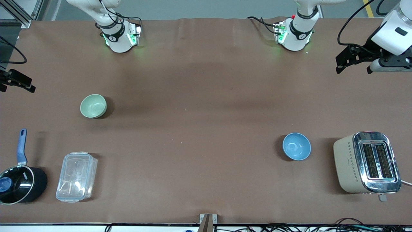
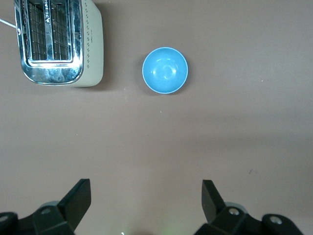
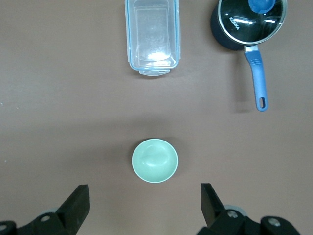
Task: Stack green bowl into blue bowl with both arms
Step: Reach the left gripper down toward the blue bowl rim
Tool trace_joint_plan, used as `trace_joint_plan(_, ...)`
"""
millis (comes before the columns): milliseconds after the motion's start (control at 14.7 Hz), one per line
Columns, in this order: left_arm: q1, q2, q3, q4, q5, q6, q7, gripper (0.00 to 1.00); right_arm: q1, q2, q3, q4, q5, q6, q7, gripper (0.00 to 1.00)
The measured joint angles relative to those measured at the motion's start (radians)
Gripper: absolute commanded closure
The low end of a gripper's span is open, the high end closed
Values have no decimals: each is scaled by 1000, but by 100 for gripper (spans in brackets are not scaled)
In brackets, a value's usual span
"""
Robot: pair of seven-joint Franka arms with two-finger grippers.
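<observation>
The green bowl [image 1: 93,106] stands upright and empty toward the right arm's end of the table. It also shows in the right wrist view [image 3: 154,160]. The blue bowl [image 1: 296,146] stands upright and empty toward the left arm's end, nearer to the front camera, beside a toaster. It also shows in the left wrist view [image 2: 165,70]. My left gripper [image 1: 354,66] hangs high over the table's left-arm end, open and empty [image 2: 146,196]. My right gripper [image 1: 17,84] hangs high over the right-arm end, open and empty [image 3: 145,198]. Both bowls are well apart from the grippers.
A beige and chrome toaster [image 1: 367,162] stands beside the blue bowl, at the left arm's end. A clear plastic lidded box [image 1: 76,176] and a black pot with a blue handle [image 1: 19,183] sit nearer to the front camera than the green bowl.
</observation>
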Motion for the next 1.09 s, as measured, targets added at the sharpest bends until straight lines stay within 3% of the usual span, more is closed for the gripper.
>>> trace_joint_plan(340,5,29,1,18,0,2,0,0,-2,0,0,6,23,3,-3,0)
trace_joint_plan(544,17,109,2,20,0,34,2,0,-2,0,1,7,22,2,-3,0)
trace_joint_plan(884,52,312,3,-63,14,299,7,0,-6,5,-1,-1,15,1,8,0)
trace_joint_plan(1088,62,439,4,-94,14,418,10,0,-17,8,-3,-62,12,29,11,0)
